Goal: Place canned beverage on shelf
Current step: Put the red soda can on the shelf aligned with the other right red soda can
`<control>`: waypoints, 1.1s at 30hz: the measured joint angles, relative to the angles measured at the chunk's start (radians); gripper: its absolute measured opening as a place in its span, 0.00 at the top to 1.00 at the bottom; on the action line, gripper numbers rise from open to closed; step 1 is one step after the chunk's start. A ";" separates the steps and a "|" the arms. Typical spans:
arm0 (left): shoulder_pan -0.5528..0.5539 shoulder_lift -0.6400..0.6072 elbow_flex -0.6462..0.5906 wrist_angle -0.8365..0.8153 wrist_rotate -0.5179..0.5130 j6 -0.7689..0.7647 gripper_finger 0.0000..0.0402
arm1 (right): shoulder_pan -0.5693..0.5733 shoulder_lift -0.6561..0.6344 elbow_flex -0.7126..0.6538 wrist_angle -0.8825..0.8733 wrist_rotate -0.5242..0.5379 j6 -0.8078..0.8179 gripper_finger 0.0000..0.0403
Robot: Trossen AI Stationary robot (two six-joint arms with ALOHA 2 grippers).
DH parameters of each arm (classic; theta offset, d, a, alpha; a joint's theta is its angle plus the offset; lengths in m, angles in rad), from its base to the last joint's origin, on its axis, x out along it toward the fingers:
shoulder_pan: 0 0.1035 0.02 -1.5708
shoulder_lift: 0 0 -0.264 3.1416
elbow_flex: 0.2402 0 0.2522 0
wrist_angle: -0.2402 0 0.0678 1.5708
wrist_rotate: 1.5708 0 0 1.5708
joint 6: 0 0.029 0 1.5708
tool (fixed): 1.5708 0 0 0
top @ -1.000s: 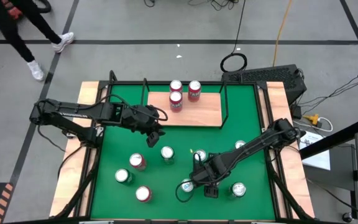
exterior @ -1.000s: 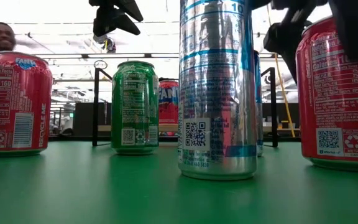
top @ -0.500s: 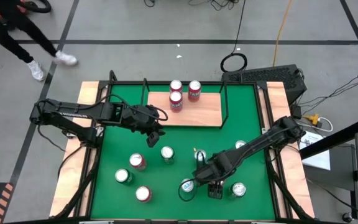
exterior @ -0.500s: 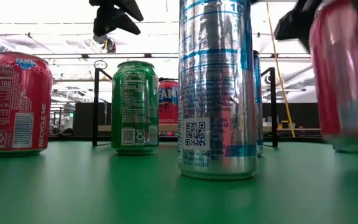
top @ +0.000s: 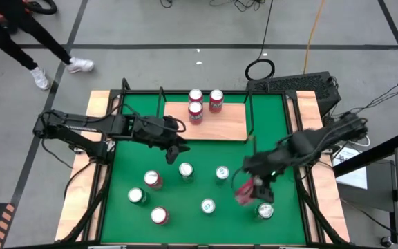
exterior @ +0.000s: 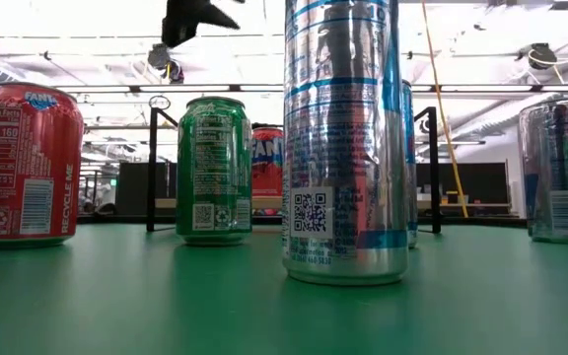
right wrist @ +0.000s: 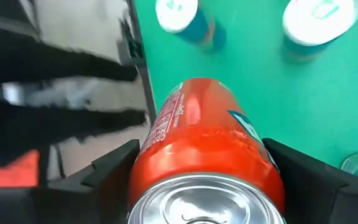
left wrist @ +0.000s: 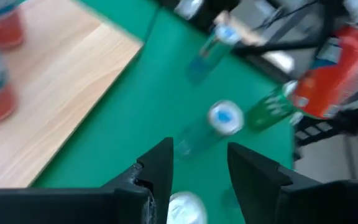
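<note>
Motion blur smears the red can (top: 246,191) in the right gripper (top: 254,185)

This is a robotics lab or test hall, not a home. In the high view the wooden table (top: 79,200) with its large green mat (top: 126,173) stands on a bare grey concrete floor (top: 150,28) marked with dark tape lines (top: 185,46). At the upper centre of the frame a coiled black cable (top: 260,69) and a yellow cord (top: 314,31) lie loose on the floor. A person's legs in dark trousers and white shoes (top: 80,66) cross the upper left corner. The low view shows an open industrial ceiling with long strip lights (exterior: 106,44) and dark partitions (exterior: 131,187) beyond the table.
</note>
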State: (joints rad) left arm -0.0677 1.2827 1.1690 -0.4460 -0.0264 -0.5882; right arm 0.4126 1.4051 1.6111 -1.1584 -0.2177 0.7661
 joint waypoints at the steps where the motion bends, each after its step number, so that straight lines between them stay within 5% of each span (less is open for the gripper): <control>1: -0.006 0.000 0.000 0.028 0.000 0.000 0.61 | -0.011 -0.028 0.000 0.001 0.003 0.000 0.27; 5: -0.024 -0.001 0.000 0.158 -0.002 0.050 0.54 | -0.077 -0.127 0.000 0.007 0.004 -0.002 0.27; 10: -0.060 -0.001 0.000 0.263 -0.144 0.168 0.41 | -0.174 -0.192 0.000 0.036 0.011 -0.029 0.27; 21: -0.115 0.011 0.000 0.334 -0.246 0.278 0.12 | -0.366 -0.161 0.000 0.202 0.010 -0.061 0.27; 33: -0.126 0.013 0.000 0.332 -0.312 0.397 0.09 | -0.476 -0.021 0.001 0.492 0.003 0.025 0.27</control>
State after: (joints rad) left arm -0.1940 1.2961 1.1692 -0.1145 -0.3385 -0.1913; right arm -0.0638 1.3838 1.6119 -0.6663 -0.2144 0.7915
